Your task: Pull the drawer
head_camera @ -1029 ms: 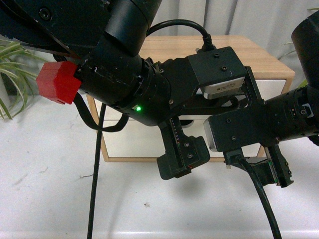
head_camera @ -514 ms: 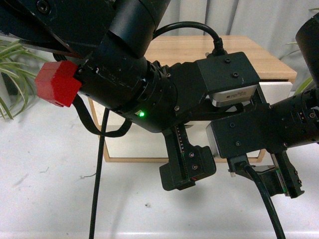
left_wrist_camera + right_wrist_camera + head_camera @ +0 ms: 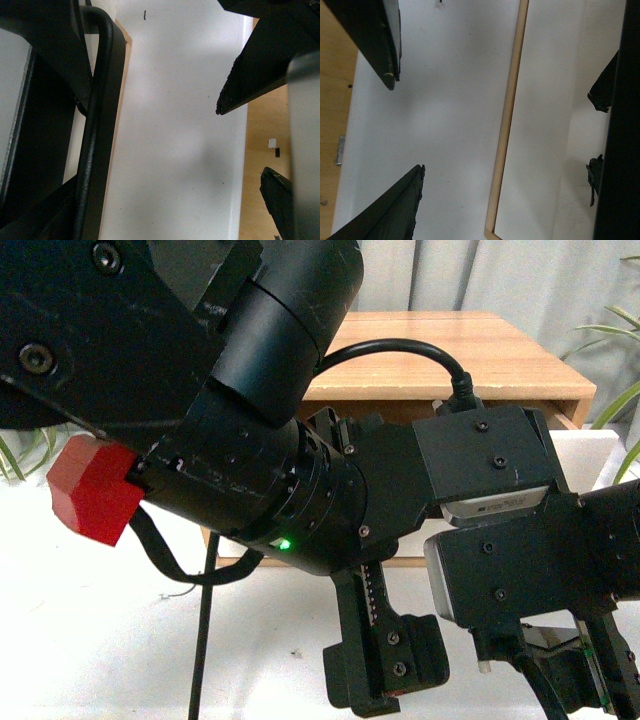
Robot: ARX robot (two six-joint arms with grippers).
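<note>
Both black arms fill the front view. Past them the drawer [image 3: 588, 455] shows only as a white corner standing out from the wooden cabinet [image 3: 470, 350]; its black bar handle is hidden. My left gripper [image 3: 385, 675] and right gripper [image 3: 590, 680] hang low in front of the cabinet. In the left wrist view the left gripper [image 3: 240, 145] is open over the white tabletop beside the cabinet's light wood [image 3: 260, 130] edge. In the right wrist view the right gripper [image 3: 407, 127] is open over the same white tabletop [image 3: 440, 115]. Nothing lies between either pair of fingers.
A red block [image 3: 90, 490] sits on the left arm and a black cable [image 3: 203, 640] hangs to the white tabletop [image 3: 100, 640]. Plants [image 3: 610, 330] flank the cabinet. A black rounded bar [image 3: 97, 125] runs beside a wood edge; handle or cable, I cannot tell.
Both arms have drawn back toward the camera and sunk lower in the frame. The drawer's white corner has slid out from the cabinet, which has stayed where it was.
</note>
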